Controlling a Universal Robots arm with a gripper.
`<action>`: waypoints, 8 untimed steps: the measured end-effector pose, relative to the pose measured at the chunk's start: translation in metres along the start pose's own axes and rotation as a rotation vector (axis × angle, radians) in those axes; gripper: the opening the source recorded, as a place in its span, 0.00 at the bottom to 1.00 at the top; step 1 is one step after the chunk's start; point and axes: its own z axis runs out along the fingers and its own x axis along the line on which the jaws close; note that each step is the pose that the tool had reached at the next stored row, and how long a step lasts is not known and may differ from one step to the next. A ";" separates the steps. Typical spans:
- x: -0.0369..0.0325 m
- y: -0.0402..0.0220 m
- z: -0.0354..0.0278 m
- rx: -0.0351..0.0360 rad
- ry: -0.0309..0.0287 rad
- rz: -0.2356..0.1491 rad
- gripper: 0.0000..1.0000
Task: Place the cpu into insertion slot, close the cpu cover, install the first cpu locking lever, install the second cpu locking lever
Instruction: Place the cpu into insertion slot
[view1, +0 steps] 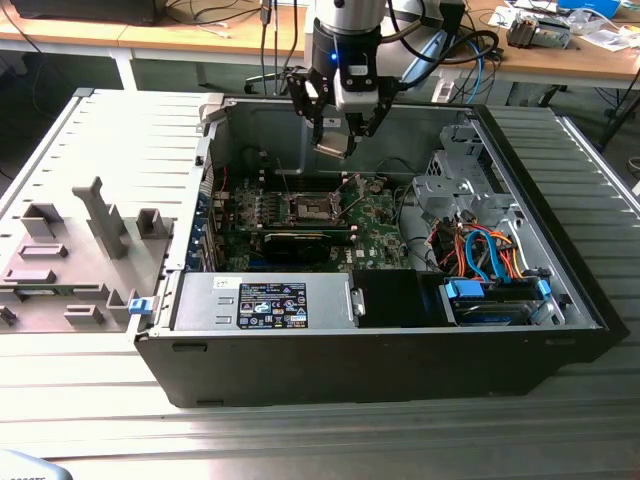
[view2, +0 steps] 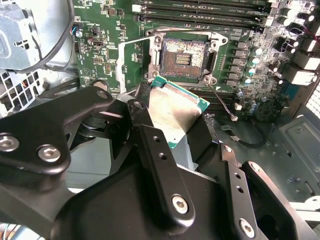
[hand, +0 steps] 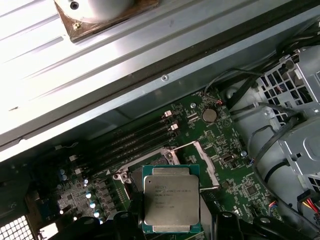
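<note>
**Chip hanging above the open socket**

While the black open-sided computer case (view1: 330, 350) is lying on the ribbed grey metal table (view1: 300, 440), the arm's black two-fingered gripper (view1: 335, 142) is hanging inside it, close to the case's far wall in the exterior view. Its fingers (view2: 150, 145) are clamping the cpu (view2: 175, 107), a small flat square chip with a dull silver-grey face and a green rim, by two opposite edges. The chip is sitting tilted in the second wrist view, and in the first wrist view its printed face (hand: 167, 197) is showing flat-on. It is riding clear above the green circuit board (view2: 100, 45), touching nothing but the fingers.

The insertion slot (view2: 184, 55), a square socket with a dark centre and silvery rim, is lying bare near the middle of the board, just beyond the chip's far edge in the second wrist view. The cpu cover (hand: 206, 165), a thin silvery frame plate, is standing swung open at one side of the socket. Long black memory slots (view2: 200, 7) are running along the socket's other side. A thin metal rod (view2: 222, 104) is angling away from one socket corner.
</note>
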 end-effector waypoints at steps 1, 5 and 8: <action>0.0000 0.0000 0.0001 -0.0001 -0.0005 0.006 0.54; 0.0000 0.0000 0.0003 -0.0003 -0.0011 0.012 0.54; 0.0000 0.0000 0.0004 -0.0004 -0.0013 0.016 0.54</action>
